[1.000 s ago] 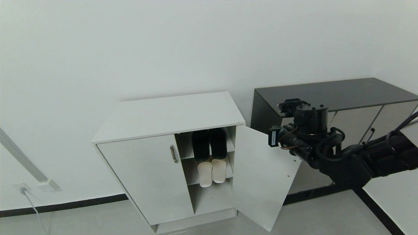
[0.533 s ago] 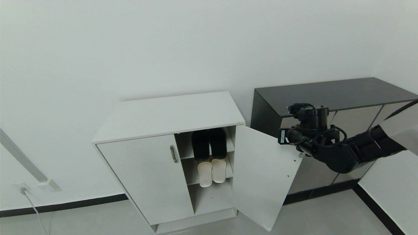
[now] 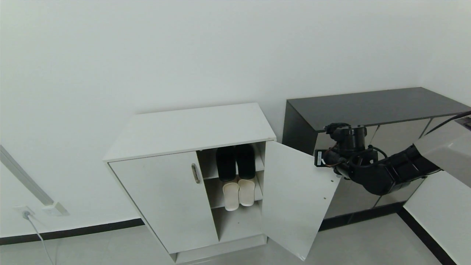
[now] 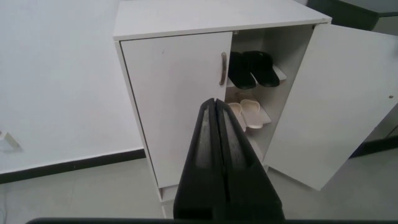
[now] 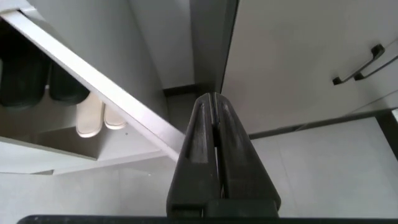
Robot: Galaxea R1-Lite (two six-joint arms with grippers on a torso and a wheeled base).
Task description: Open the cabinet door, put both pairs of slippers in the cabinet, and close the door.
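The white cabinet (image 3: 191, 130) has its left door (image 3: 165, 198) closed and its right door (image 3: 294, 198) swung wide open. Black slippers (image 3: 235, 162) lie on the top shelf, white slippers (image 3: 238, 194) on the shelf below. My right arm (image 3: 368, 169) is beside the open door's outer face, near its top corner. My right gripper (image 5: 214, 96) is shut and holds nothing; the door's edge (image 5: 99, 87) runs just ahead of it, with the white slippers (image 5: 99, 115) beyond. My left gripper (image 4: 214, 101) is shut and empty, held back from the closed door (image 4: 180, 106).
A dark cabinet (image 3: 368, 103) stands right of the white one, close behind the open door. A wall socket with a cable (image 3: 25, 213) sits low at the left. A white surface (image 3: 441, 206) edges the lower right. Bare floor (image 3: 110, 246) lies before the cabinet.
My right arm has drawn away to the right and slightly down, along the outer side of the open door. The door and slippers have not moved.
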